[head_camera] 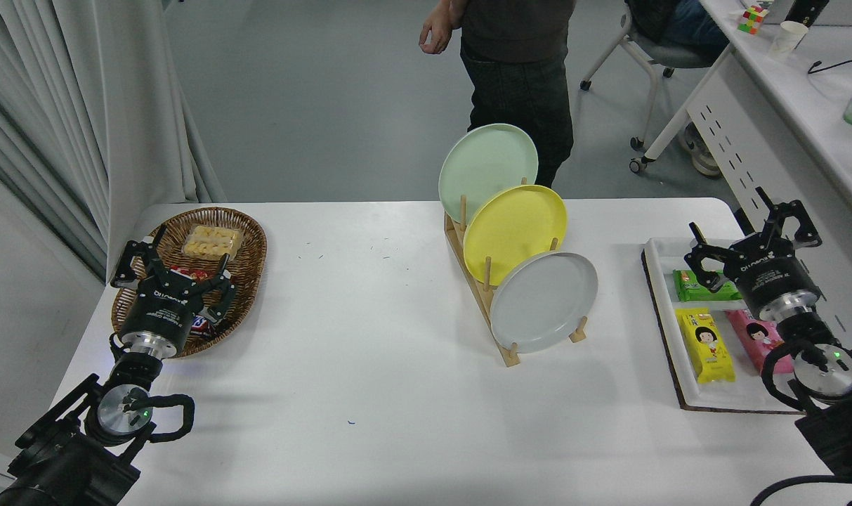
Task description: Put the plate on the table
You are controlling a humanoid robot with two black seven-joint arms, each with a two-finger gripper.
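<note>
The round, glossy pale gray plate (pixel 545 302) leans in its rack near the white counter (pixel 369 393)'s middle, left of the spread, empty right claw (pixel 752 235), the nearer one.

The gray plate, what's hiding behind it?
Behind the gray plate, in the same wooden rack, stands a yellow plate, and behind that a mint-green plate. The gray plate covers the yellow one's bottom edge and part of the rack.

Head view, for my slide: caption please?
Gray plate still racked; right claw open above the snack tray.
</note>
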